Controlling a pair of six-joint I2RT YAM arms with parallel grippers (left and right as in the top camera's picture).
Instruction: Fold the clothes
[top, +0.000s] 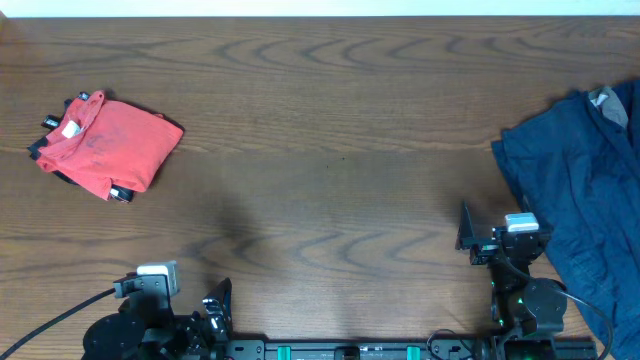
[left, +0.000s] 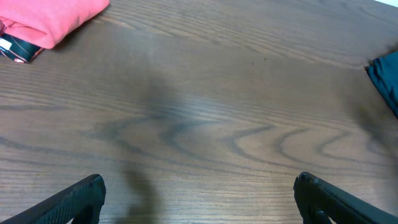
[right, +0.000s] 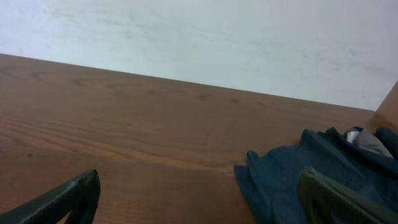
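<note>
A folded orange-red T-shirt (top: 108, 143) lies at the far left of the table, on top of a dark folded garment whose white-printed edge (top: 118, 194) sticks out. It also shows in the left wrist view (left: 53, 17). A crumpled navy T-shirt (top: 585, 190) lies at the right edge; it also shows in the right wrist view (right: 298, 177) and the left wrist view (left: 385, 78). My left gripper (left: 199, 190) is open and empty at the front left (top: 215, 305). My right gripper (right: 199, 193) is open and empty, just left of the navy shirt (top: 465, 232).
The wooden table (top: 330, 160) stretches between the two piles. A white wall (right: 199, 37) stands beyond the table's far edge. Both arm bases sit at the front edge, with a cable (top: 60, 315) at the front left.
</note>
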